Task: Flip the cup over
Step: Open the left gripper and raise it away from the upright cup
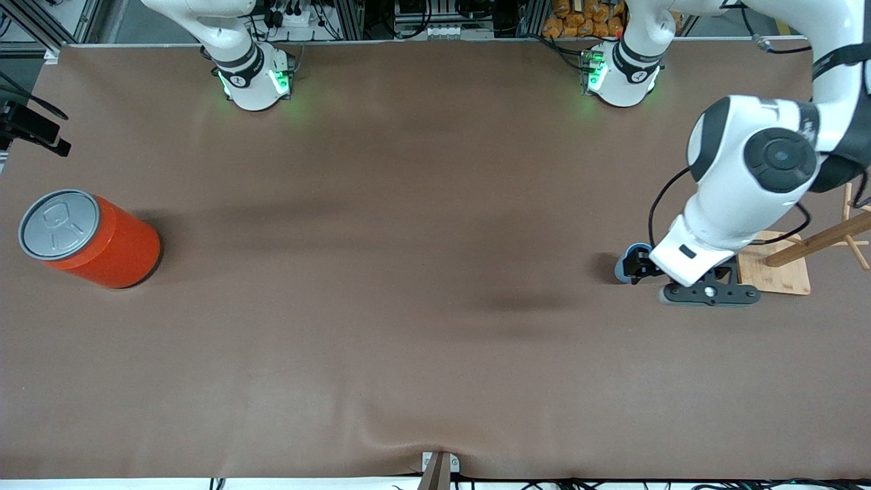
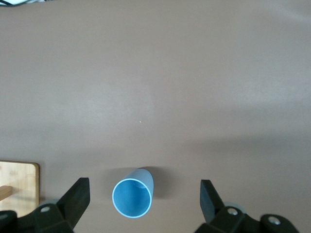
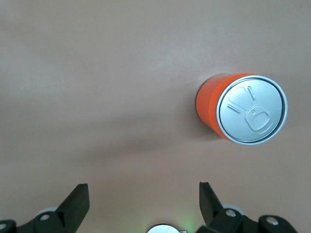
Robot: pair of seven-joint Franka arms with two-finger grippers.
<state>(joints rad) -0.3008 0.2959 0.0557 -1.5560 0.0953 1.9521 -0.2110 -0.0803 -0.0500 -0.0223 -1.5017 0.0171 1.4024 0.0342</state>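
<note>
Over the upright cup (image 2: pixel 132 198), left gripper (image 2: pixel 145 196) jaws spread wide, right gripper (image 3: pixel 143 203) likewise released.

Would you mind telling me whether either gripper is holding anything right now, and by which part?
Nothing is held. The left gripper hangs open over the blue cup, its fingers apart from it. The right gripper is open and holds nothing.
</note>
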